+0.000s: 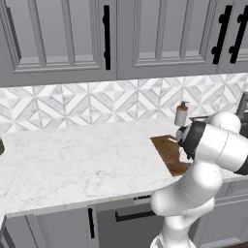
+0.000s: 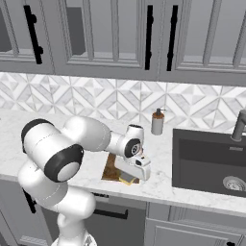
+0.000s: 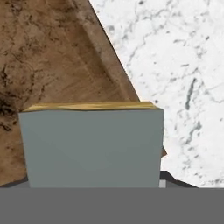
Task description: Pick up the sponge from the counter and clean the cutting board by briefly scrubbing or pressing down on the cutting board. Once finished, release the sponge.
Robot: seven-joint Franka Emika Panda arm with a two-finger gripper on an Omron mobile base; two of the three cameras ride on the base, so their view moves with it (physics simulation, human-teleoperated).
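Gripper (image 2: 130,176) closed on sponge (image 3: 92,146) — yellow base facing down, grey side toward camera, held low for pressing. Directly beneath: cutting board (image 3: 52,52), sponge apparently at or just above its near corner. Beyond board edge — bare counter (image 3: 175,65). Soap dispenser (image 2: 157,122) well behind, sink (image 2: 206,161) off to side.

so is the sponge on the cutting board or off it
On it: in the hand view the sponge sits over the cutting board, near its edge.
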